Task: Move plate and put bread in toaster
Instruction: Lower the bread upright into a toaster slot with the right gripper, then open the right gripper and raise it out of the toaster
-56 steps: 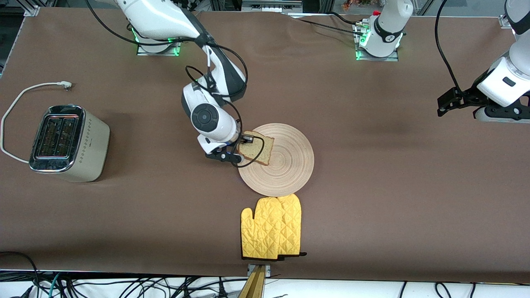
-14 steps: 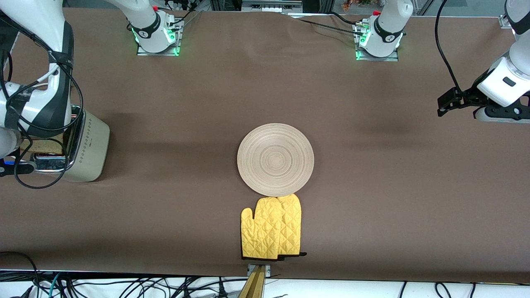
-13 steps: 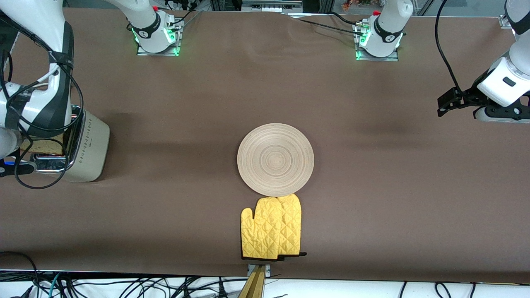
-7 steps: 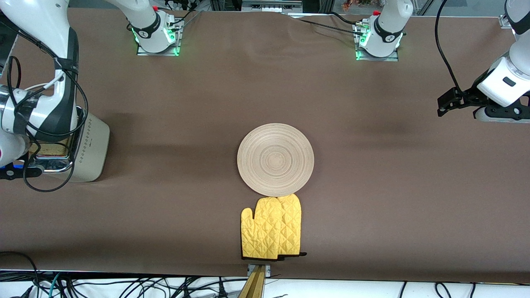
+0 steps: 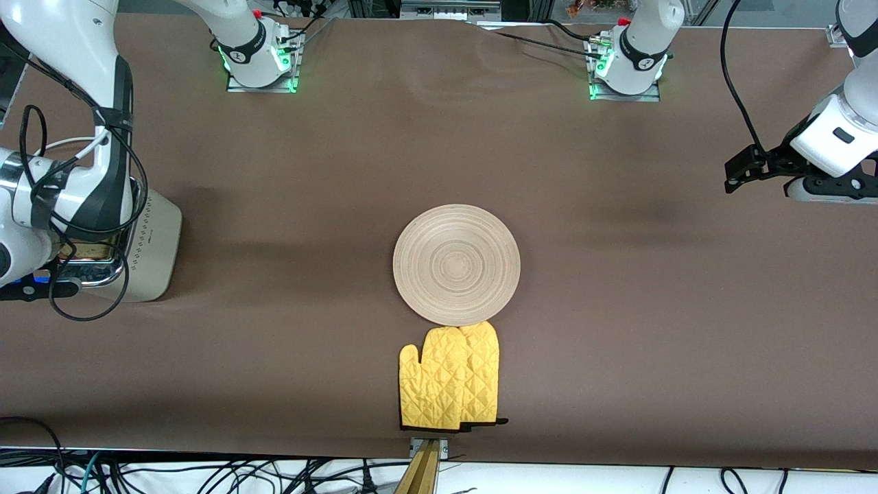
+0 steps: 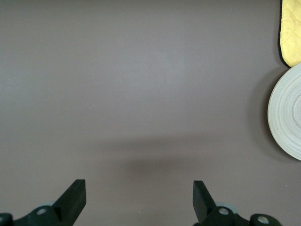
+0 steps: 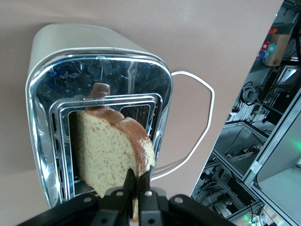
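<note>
The cream-white toaster (image 5: 154,247) stands at the right arm's end of the table, largely hidden under the right arm. In the right wrist view the bread (image 7: 108,150) stands on edge in one slot of the toaster (image 7: 94,70), its upper part still above the chrome top. My right gripper (image 7: 138,175) is shut on the bread's crust edge. Only a tan sliver of bread (image 5: 84,251) shows from the front. The wooden plate (image 5: 456,264) lies bare at mid-table. My left gripper (image 6: 139,188) hangs open over bare table toward the left arm's end, well apart from the plate (image 6: 288,113).
A yellow oven mitt (image 5: 449,377) lies nearer the front camera than the plate, touching its rim; its corner (image 6: 291,33) shows in the left wrist view. The toaster's white cord (image 7: 197,122) loops on the table beside it.
The right arm carried the bread off the plate to the toaster, and over the last second it has sunk lower into the slot. The left arm has not moved.
</note>
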### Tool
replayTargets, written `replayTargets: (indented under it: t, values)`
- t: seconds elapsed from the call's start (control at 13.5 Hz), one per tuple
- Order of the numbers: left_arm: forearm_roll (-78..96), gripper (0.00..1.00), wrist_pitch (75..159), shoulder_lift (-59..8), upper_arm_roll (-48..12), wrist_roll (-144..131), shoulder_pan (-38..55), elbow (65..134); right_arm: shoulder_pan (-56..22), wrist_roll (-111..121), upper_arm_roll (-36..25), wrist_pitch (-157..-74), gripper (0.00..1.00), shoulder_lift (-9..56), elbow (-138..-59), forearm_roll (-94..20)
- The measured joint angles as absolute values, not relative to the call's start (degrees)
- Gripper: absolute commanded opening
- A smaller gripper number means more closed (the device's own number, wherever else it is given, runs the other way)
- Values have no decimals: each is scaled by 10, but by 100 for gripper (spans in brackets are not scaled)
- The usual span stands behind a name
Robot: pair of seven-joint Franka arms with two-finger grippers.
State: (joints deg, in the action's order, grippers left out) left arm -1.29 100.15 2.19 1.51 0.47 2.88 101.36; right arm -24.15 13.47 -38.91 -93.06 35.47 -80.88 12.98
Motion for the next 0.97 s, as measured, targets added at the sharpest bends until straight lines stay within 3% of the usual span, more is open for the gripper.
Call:
replayTargets:
  t: [0.97]
  values:
    - [-13,100,1001,22,15,5,29,1014,-246,88,-387,-928,1,365,-809,87]
